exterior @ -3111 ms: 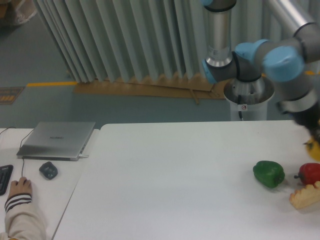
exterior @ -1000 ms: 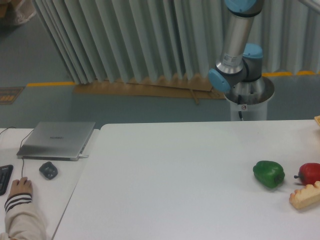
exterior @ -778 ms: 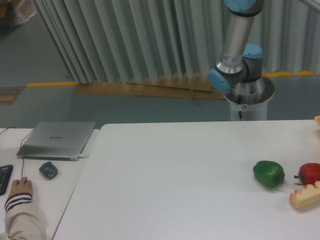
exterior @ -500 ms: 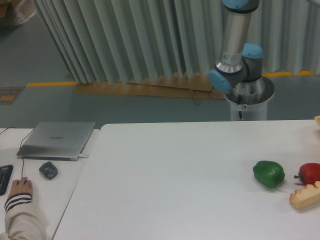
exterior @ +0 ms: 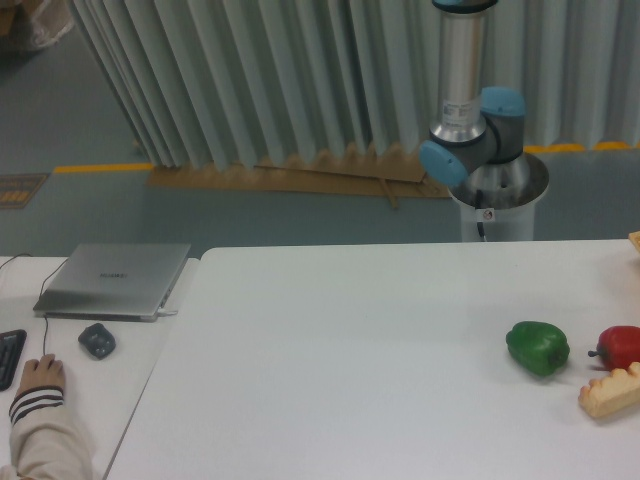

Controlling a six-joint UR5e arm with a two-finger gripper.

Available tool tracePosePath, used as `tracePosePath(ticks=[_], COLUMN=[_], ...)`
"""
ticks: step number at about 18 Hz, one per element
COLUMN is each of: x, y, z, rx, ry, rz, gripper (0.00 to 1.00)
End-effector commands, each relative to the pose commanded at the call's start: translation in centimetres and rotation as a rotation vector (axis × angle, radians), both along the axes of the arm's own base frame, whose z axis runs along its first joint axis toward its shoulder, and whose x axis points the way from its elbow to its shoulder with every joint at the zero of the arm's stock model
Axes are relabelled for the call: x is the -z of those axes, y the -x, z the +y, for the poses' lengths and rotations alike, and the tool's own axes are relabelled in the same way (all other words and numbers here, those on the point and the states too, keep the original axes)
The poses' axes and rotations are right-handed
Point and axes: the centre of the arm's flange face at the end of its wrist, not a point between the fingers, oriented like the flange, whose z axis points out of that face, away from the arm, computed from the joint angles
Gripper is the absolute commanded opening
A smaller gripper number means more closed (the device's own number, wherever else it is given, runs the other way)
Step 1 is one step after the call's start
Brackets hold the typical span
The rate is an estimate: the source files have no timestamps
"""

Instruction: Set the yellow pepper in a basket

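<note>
**Pincer and yellow pepper both out of the frame**

The pincer does not show anywhere in the camera view, so whether it is released, clenched or grasping something cannot be told. The yellow pepper is not in view either, and no basket can be made out for certain; only a sliver of something tan touches the right edge at mid height.

Nearest, at the lower left, a person's hand (exterior: 41,374) in a striped cuff rests on the side desk, with a dark mouse (exterior: 97,341) just above it and a closed laptop (exterior: 115,280) beyond that. At the lower right of the white table (exterior: 330,370) lie a pale toothed object (exterior: 610,391), a red pepper (exterior: 621,347) touching it from above, and a green pepper (exterior: 538,347) just beside the red one to the left. Farther back, upper right of centre, the robot arm (exterior: 462,95) rises from its base and leaves the top of the frame.

As a judgement, a pepper like those on the table would be light, fairly stiff and glossy, so likely to slip. Taking it across the widest part of the lobed body, with the fingers seated in the grooves between lobes, should hold better than pinching the short stem.
</note>
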Motion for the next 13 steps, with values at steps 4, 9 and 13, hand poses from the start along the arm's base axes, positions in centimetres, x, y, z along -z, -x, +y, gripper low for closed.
tracePosePath(ticks=[4,9,13], x=[1.0,1.4,1.7], y=[0.0,-0.4,-0.4], z=[0.3,0.3,0.3], rx=[0.019,0.019,0.016], ry=[0.01,0.009,0.01], rz=[-0.016,-0.027,-0.032], gripper=[1.0,1.0,1.0])
